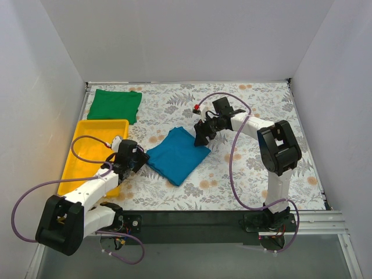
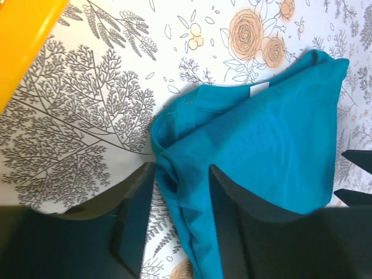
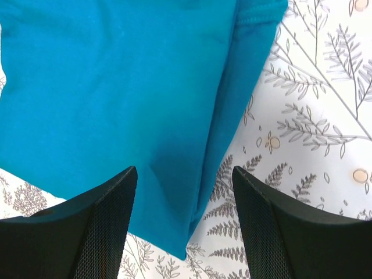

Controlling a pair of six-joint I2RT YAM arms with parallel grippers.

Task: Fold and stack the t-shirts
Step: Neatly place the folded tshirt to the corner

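The teal-blue t-shirt [image 1: 177, 156] lies folded in the middle of the table, turned like a diamond. My left gripper [image 1: 136, 160] is at its left corner. In the left wrist view the jaws of the left gripper [image 2: 181, 174] straddle a bunched fold of the teal-blue t-shirt [image 2: 267, 145], with a sliver of table still showing beside the left finger. My right gripper [image 1: 201, 138] hangs over the shirt's back-right edge. Seen from the right wrist, the right gripper [image 3: 183, 174] is wide open above the edge of the teal-blue t-shirt [image 3: 116, 87]. The green t-shirt [image 1: 114, 104] lies folded flat at the back left.
A yellow tray [image 1: 102, 122] sits along the left side, just beside my left arm, and its corner [image 2: 23, 35] shows in the left wrist view. White walls close in the floral table [image 1: 261, 174] on three sides.
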